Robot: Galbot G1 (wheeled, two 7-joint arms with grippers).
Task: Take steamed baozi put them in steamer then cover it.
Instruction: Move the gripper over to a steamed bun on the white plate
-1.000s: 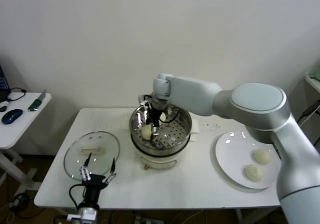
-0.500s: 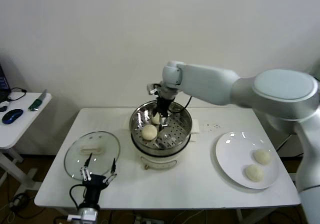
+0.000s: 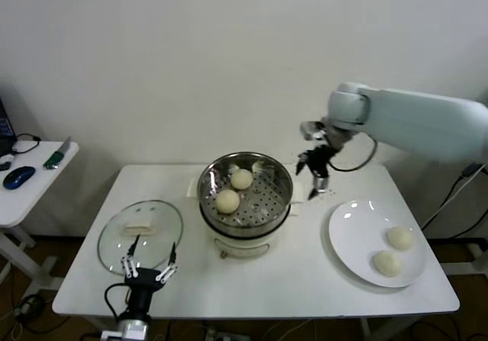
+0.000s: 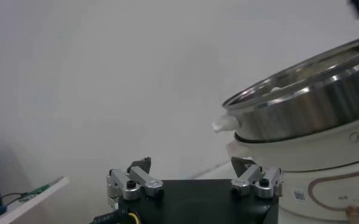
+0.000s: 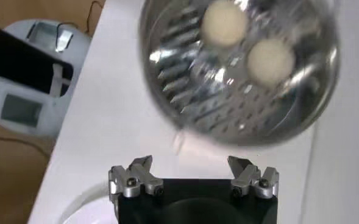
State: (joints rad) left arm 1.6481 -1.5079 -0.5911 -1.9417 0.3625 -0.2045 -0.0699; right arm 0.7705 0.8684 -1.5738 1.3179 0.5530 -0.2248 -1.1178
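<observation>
The shiny steel steamer [image 3: 267, 179] sits on a white pot base [image 3: 248, 242] at the table's middle. Two cream baozi [image 3: 227, 201] [image 3: 242, 178] lie inside it; the right wrist view shows them too [image 5: 226, 22] [image 5: 270, 60]. Two more baozi [image 3: 399, 238] [image 3: 386, 262] lie on the white plate [image 3: 354, 230] at the right. My right gripper [image 3: 316, 175] is open and empty, in the air between steamer and plate. My left gripper [image 3: 148, 263] is open and empty at the table's front left, beside the glass lid [image 3: 116, 234]. The steamer's side shows in the left wrist view [image 4: 307, 103].
A small side table [image 3: 30, 192] at the far left holds a blue mouse [image 3: 17, 176] and a green-handled tool [image 3: 56, 155]. A white wall stands behind the table.
My right gripper has let go of a baozi in the steamer, risen out of it and swung right toward the plate. Two baozi now lie in the steamer. The left arm has not moved.
</observation>
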